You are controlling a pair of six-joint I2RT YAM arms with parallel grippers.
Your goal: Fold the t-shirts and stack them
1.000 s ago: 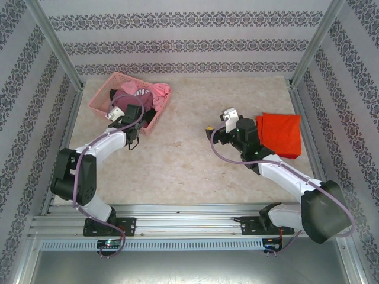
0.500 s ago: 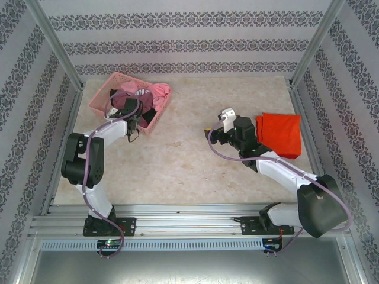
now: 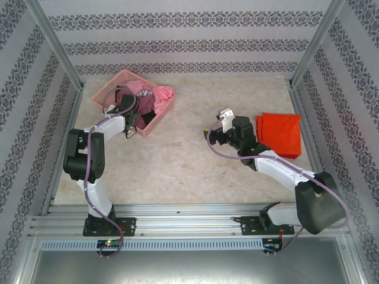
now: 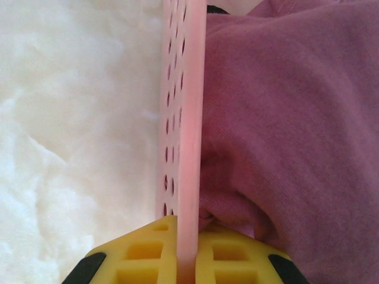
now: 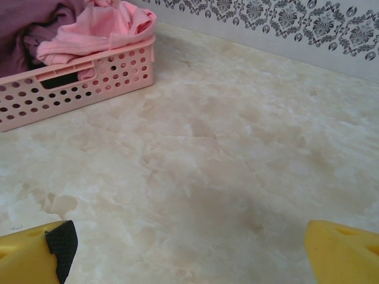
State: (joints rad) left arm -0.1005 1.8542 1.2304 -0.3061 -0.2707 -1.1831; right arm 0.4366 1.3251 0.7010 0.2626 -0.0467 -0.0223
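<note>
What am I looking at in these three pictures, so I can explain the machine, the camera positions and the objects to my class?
These are two robot arms bolted at the near edge of a marble-patterned table. The wide picture comes from a fixed camera above and behind them. The other two come from small cameras on each wrist, so you see each arm's own yellow fingers. On the table sits a pink perforated basket of clothes, with a salmon-pink t-shirt and a maroon garment inside. A folded orange-red t-shirt lies on the right. The left arm's fingers are closed on the basket's wall, one finger on each side. The right arm's fingers are spread open over the table, holding nothing.
</note>
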